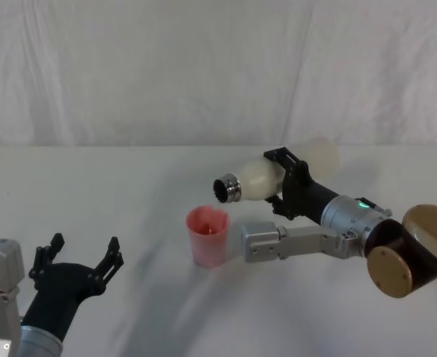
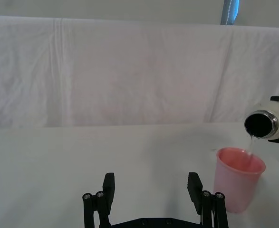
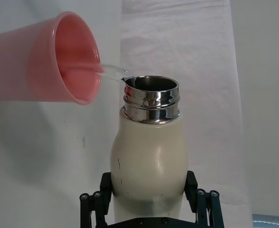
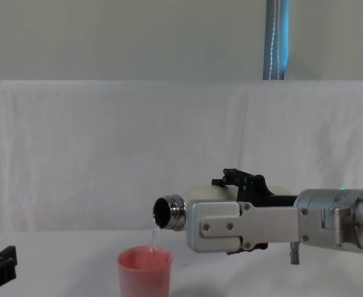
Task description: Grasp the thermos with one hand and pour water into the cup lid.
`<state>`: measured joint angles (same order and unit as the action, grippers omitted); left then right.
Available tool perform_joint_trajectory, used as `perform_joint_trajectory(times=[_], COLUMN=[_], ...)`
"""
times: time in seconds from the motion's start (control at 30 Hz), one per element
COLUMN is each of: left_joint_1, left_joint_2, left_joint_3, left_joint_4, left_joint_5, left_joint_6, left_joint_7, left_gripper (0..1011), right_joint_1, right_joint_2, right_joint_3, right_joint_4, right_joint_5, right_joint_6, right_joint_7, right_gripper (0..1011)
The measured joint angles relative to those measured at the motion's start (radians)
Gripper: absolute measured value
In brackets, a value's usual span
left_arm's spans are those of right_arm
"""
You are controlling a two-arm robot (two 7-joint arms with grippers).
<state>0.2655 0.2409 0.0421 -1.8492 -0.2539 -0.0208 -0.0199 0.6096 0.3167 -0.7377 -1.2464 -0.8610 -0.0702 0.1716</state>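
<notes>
Cream-white, the thermos (image 1: 266,177) lies tipped nearly level above the desk (image 1: 129,193), clamped around its body by the right gripper (image 1: 291,182). Its steel neck hangs just over the pink cup lid (image 1: 208,236), which stands upright, a thin stream of water (image 4: 156,237) falling into it. The left gripper (image 1: 80,264) rests spread wide and empty, near the desk's front left.

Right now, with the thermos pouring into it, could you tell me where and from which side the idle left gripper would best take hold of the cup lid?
Probably around the cup lid's tapered wall at mid-height, coming level from the robot's left. It stands upright on the table, and the thermos, held tilted by the right gripper, occupies the space above its rim. The open left gripper sits on that free side.
</notes>
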Motion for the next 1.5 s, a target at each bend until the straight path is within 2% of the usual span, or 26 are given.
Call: perform_joint_trajectory(times=[1.5], left_joint_1=[0.0], left_joint_2=[0.0], left_joint_3=[0.0], left_joint_4=[0.0], left_joint_5=[0.0], left_joint_6=[0.0], left_joint_7=[0.0], left_gripper=[1001], right_joint_1=[0.017], right_joint_2=[0.012], right_joint_3=[-0.02], right_joint_4=[0.004], right_joint_5=[-0.03], right_joint_6=[0.0], right_joint_7=[-0.006], right_gripper=[948])
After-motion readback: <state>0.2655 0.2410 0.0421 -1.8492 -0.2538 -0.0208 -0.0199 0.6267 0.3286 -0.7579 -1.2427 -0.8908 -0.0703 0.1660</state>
